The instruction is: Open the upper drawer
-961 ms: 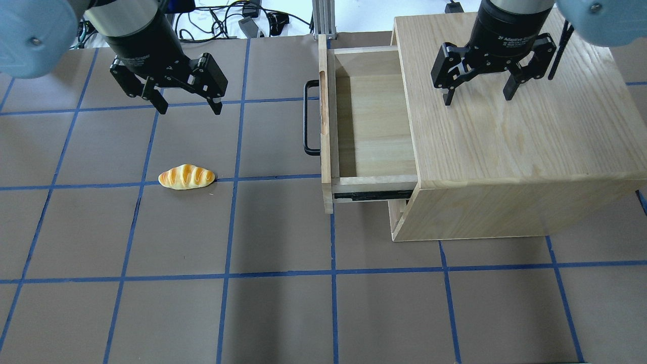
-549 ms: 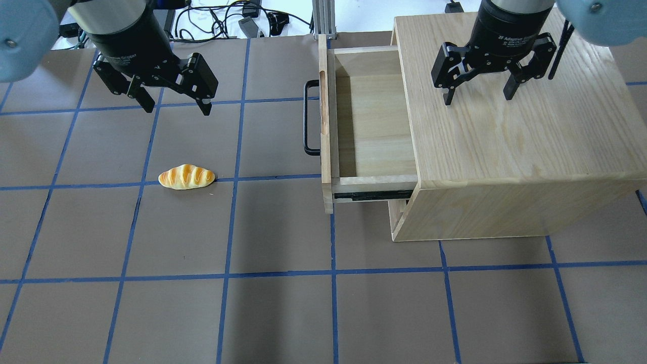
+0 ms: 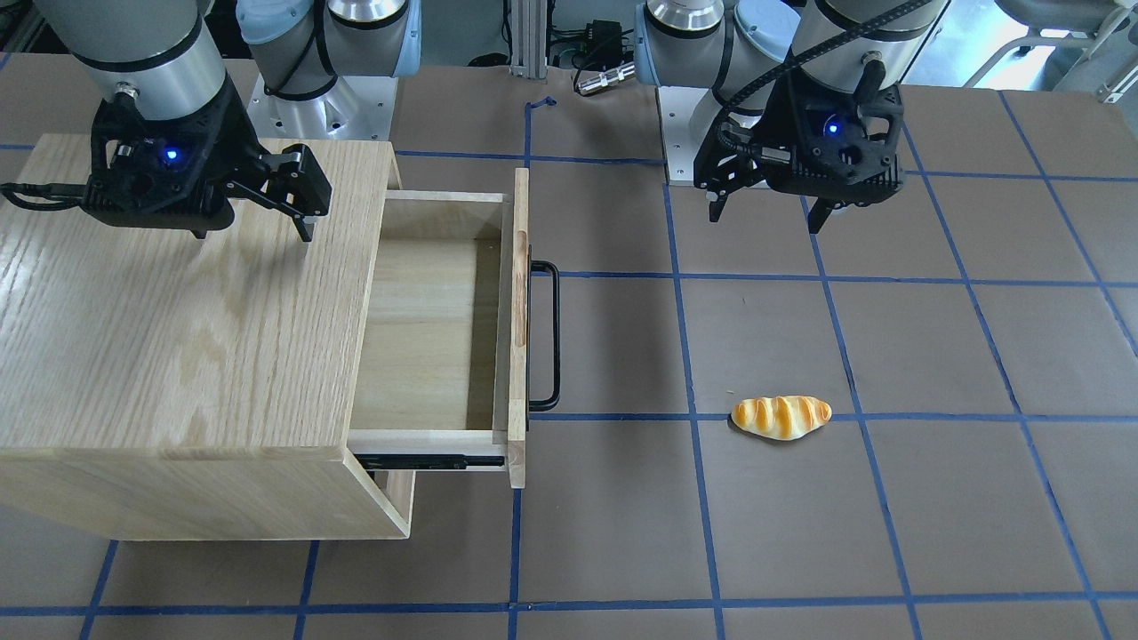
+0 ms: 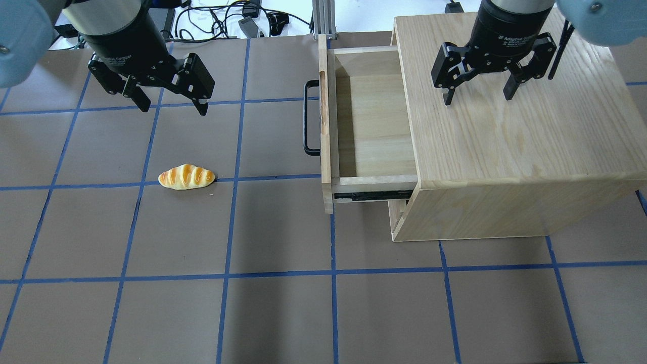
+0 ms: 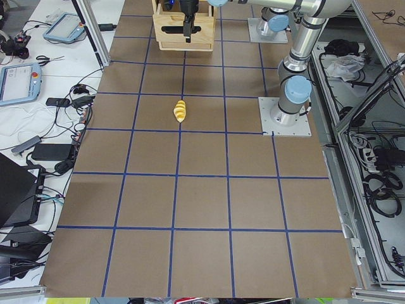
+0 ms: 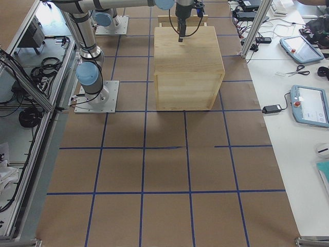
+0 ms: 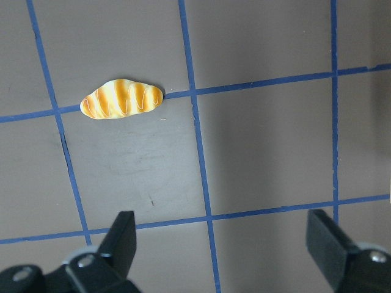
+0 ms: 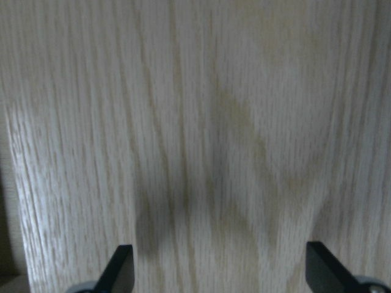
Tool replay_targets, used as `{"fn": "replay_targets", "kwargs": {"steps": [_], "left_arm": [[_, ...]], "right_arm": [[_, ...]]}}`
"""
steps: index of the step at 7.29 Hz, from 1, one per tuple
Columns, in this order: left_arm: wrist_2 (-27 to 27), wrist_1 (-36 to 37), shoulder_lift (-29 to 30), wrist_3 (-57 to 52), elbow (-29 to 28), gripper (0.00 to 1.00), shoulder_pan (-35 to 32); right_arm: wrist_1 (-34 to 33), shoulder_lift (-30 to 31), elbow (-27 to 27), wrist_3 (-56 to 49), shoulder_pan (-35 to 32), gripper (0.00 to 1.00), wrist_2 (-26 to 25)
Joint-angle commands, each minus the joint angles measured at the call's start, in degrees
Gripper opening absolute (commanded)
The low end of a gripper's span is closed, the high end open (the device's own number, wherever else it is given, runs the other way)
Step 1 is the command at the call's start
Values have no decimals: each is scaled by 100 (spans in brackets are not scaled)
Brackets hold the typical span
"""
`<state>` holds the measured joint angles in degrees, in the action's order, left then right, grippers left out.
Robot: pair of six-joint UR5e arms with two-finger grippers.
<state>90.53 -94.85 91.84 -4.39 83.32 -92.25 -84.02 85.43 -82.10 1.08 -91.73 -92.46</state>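
Observation:
The upper drawer (image 4: 371,121) is a pale-wood box that stands pulled out to the left of the oak cabinet (image 4: 515,126). Its inside is bare. Its black bar handle (image 4: 307,117) sits on the flat front panel (image 4: 325,126). The drawer also shows in the front-facing view (image 3: 427,329), with the handle (image 3: 553,333) free. My left gripper (image 4: 173,108) is open and empty above the table, well left of the handle. It also shows in the front-facing view (image 3: 765,218). My right gripper (image 4: 477,98) is open and empty just above the cabinet top, also seen in the front-facing view (image 3: 253,233).
A toy bread roll (image 4: 186,177) lies on the brown mat left of the drawer, below my left gripper in the wrist view (image 7: 122,99). Blue tape lines grid the mat. Cables and devices lie along the table's far edge (image 4: 242,20).
My left gripper has moved left and a little back, away from the drawer handle. The drawer, the bread roll and my right gripper have not moved.

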Motion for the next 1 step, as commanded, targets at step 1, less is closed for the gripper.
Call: {"fn": "replay_targets", "kwargs": {"steps": [1], "left_arm": [[26,37,-52,-9,70,100,23]], "right_arm": [[0,0,1,6,-3,100,0]]}}
